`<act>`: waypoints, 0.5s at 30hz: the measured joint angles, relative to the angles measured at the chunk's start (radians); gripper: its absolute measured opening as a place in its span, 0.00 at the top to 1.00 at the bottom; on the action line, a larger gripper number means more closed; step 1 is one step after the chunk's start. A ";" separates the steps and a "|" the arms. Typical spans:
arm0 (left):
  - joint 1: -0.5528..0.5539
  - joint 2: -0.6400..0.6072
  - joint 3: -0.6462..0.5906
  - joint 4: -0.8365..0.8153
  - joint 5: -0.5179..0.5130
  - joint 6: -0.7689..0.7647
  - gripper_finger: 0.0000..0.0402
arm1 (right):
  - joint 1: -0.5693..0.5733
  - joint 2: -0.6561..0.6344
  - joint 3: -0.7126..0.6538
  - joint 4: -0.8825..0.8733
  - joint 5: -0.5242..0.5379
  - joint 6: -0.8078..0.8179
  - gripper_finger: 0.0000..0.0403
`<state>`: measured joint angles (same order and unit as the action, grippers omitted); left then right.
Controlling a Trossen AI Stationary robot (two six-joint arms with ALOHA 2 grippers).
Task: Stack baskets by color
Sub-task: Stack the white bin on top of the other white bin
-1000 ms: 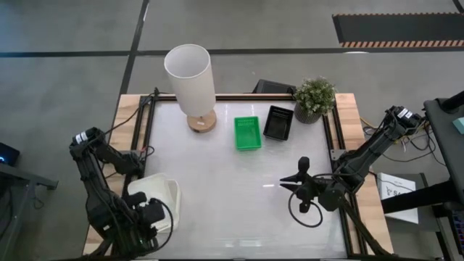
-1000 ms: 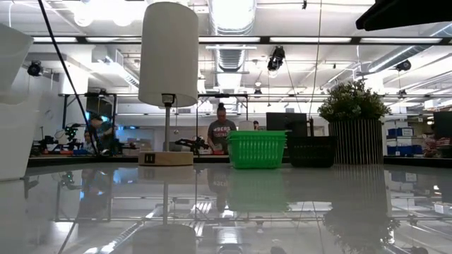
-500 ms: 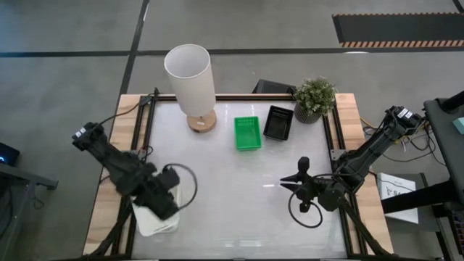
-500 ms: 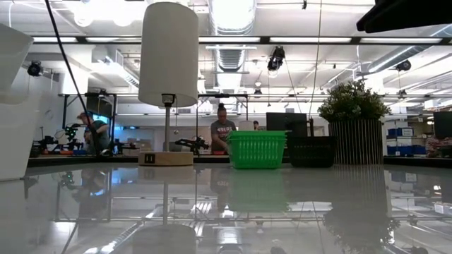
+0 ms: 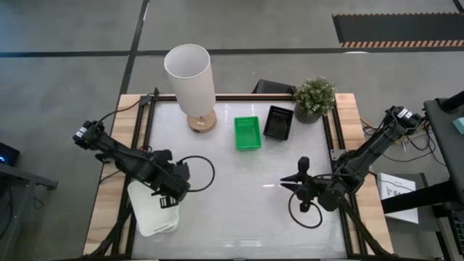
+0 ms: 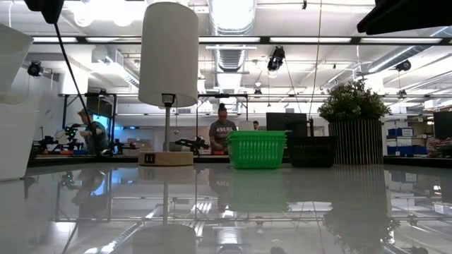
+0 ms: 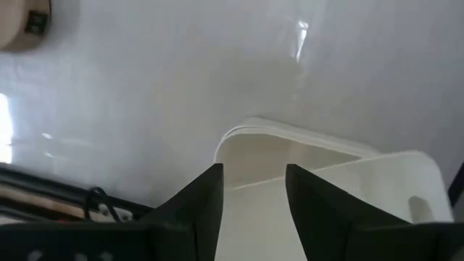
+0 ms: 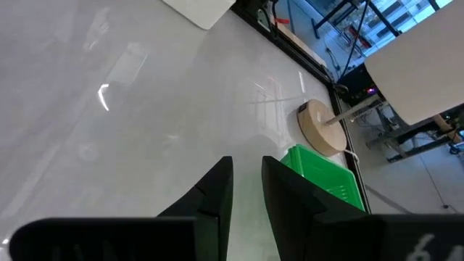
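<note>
Left gripper [image 5: 172, 197] has been swung over the white baskets' [image 5: 154, 214] far end.
Its fingers are held apart, gripping nothing; the right gripper [image 5: 291, 180], near the green basket [image 5: 246, 133], is seen narrowly parted.

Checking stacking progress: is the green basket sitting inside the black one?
No: in the high view the green basket and black basket sit side by side.

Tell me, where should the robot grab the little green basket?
Probably on one long side wall of the green basket, coming straight down from above. It sits upright with its open top showing, and a thin rim suits two fingers. The black basket sits near one side.
</note>
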<state>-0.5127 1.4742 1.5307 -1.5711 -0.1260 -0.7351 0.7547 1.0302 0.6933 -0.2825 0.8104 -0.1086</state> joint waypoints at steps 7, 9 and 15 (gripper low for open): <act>-0.006 -0.039 -0.026 0.001 0.097 -0.063 0.68 | 0.000 0.000 -0.007 0.000 0.000 -0.007 0.83; -0.006 -0.081 -0.042 0.000 0.140 -0.112 0.70 | 0.000 0.000 -0.009 0.000 0.000 -0.006 0.83; -0.016 -0.260 -0.075 -0.001 0.120 -0.271 0.84 | 0.000 0.000 -0.010 0.001 0.000 0.004 0.83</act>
<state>-0.5286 1.2141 1.4559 -1.5717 -0.0055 -1.0058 0.7547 1.0302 0.6834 -0.2811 0.8104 -0.1047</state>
